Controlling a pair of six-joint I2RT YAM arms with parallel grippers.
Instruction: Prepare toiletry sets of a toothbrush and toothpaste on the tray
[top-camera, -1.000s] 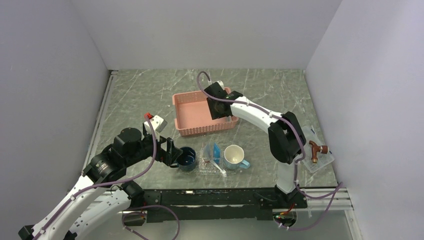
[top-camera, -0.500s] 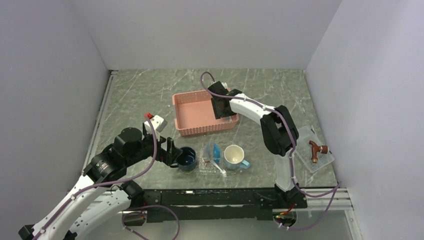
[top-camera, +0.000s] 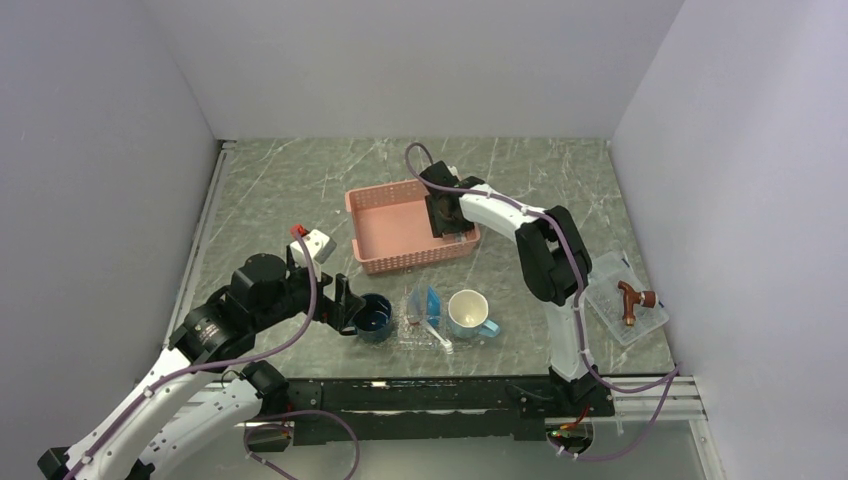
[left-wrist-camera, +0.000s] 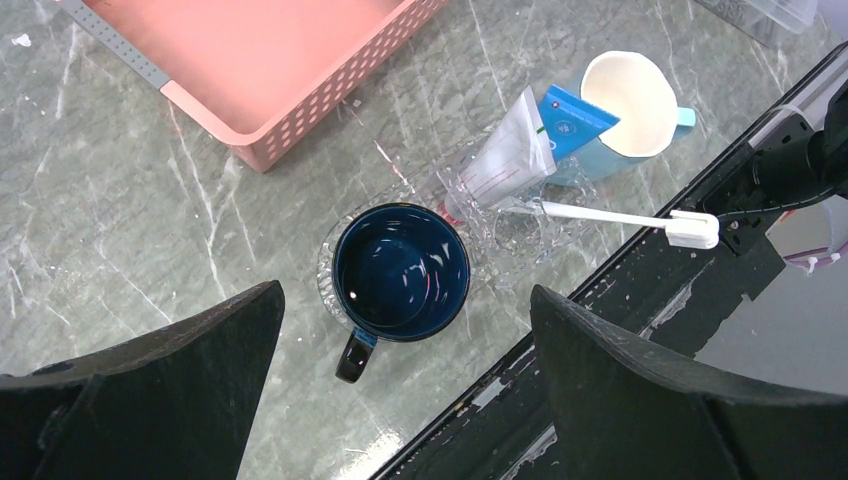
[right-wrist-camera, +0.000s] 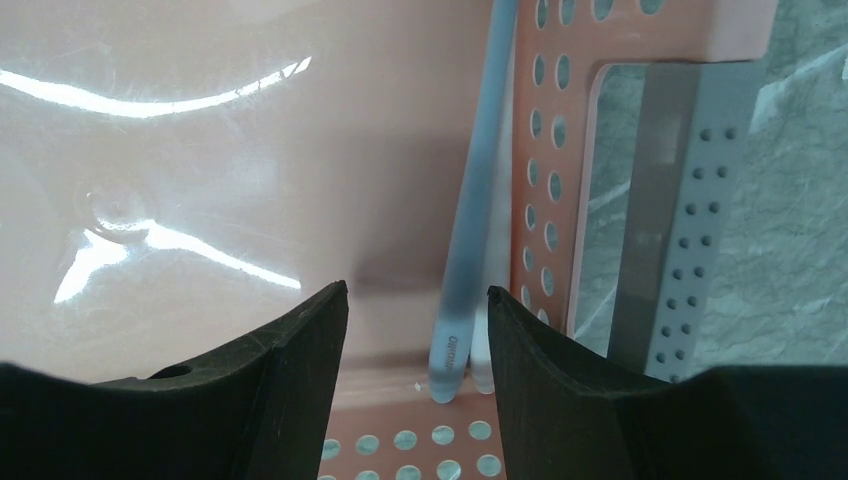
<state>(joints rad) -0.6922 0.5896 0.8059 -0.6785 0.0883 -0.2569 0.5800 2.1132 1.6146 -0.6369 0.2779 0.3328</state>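
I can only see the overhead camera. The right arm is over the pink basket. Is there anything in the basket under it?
Observer: Yes, the right wrist view shows a toothbrush lying along the pink basket's perforated wall.
Operator: Is it gripped?
Observer: No, its end lies in the gap between the open right fingers.
Operator: Anything inside the navy mug?
Observer: The left wrist view shows the navy mug looking empty.

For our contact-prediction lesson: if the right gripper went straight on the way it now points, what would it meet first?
Probably the blue toothbrush lying against the wall of the pink basket, between the open jaws of the right gripper; depth is unclear.
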